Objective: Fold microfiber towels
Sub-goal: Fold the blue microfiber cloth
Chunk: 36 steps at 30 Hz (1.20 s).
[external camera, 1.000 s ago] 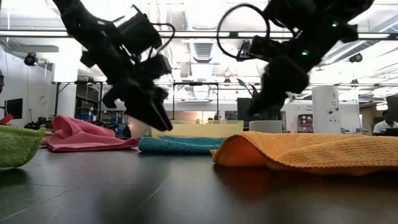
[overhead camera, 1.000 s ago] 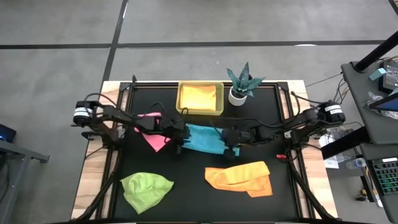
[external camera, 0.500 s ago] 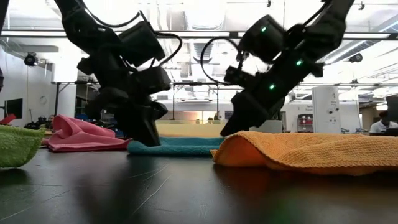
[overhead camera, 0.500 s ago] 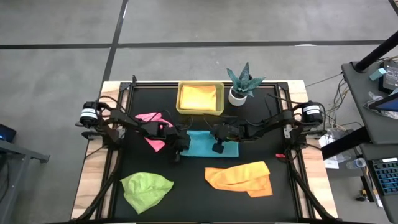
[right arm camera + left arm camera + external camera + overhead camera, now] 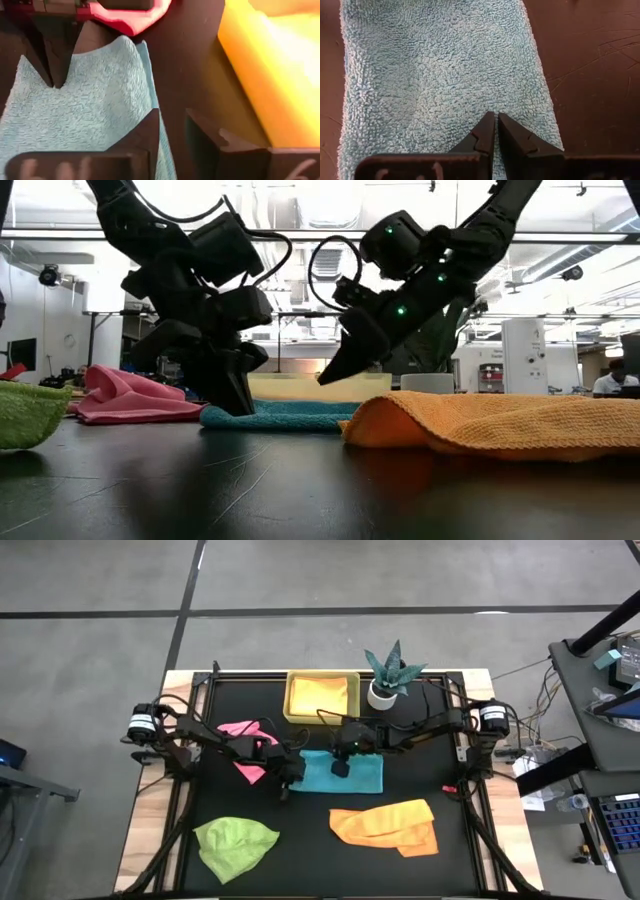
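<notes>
Black tabletop (image 5: 310, 840) before a workshop; left end effector (image 5: 494, 120) closed on turquoise towel (image 5: 440, 75); right end effector (image 5: 172, 125) parted.

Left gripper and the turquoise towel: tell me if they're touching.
Touching. In the left wrist view the left gripper has its shut fingers pressed down on the turquoise towel, with no gap visible; the low view also shows its tips down on the cloth's edge.

Looks like a robotics lab / workshop w/ open floor: bare grey concrete floor (image 5: 100, 650) w/ taped lines, exposed ceiling ducts & strip lights (image 5: 330, 235), white equipment cabinets (image 5: 520, 355) at the back, a side desk (image 5: 600, 690) crammed w/ cables & gear, black-topped wooden bench (image 5: 145, 830).
</notes>
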{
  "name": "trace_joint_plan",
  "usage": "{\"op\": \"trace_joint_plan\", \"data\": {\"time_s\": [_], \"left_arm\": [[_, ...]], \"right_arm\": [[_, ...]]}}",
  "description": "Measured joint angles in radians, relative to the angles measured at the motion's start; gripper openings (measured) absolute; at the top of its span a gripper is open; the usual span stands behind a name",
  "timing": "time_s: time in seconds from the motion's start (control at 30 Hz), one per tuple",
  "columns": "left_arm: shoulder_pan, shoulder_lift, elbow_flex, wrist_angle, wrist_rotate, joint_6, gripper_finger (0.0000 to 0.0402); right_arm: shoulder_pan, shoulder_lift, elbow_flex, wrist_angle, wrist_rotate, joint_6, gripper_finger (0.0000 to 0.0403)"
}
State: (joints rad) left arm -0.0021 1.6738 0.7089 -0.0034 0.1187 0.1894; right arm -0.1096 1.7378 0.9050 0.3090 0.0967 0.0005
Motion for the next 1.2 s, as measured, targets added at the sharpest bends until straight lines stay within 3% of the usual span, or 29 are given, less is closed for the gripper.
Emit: {"op": "trace_joint_plan", "data": {"time_s": [0.17,0.33,0.63,0.97,1.2], "left_arm": [[0.000,-0.007,-0.001,0.002,-0.004,0.000,0.0008],[0.000,-0.008,-0.003,0.022,-0.005,0.000,0.0008],[0.000,-0.008,-0.003,0.028,-0.013,0.005,0.0008],[0.000,-0.008,-0.003,0.031,-0.021,0.007,0.0008],[0.001,-0.008,-0.002,0.030,-0.022,0.006,0.0008]], "right_arm": [[-0.001,0.015,-0.009,0.016,0.004,-0.059,0.0109],[-0.001,0.086,-0.011,0.058,0.000,-0.055,0.0110],[0.044,0.076,-0.010,0.039,-0.267,-0.063,0.0062],[0.104,0.076,-0.011,0.023,-0.180,-0.097,0.0020],[0.130,0.076,0.005,0.018,-0.255,-0.042,0.0040]]}}
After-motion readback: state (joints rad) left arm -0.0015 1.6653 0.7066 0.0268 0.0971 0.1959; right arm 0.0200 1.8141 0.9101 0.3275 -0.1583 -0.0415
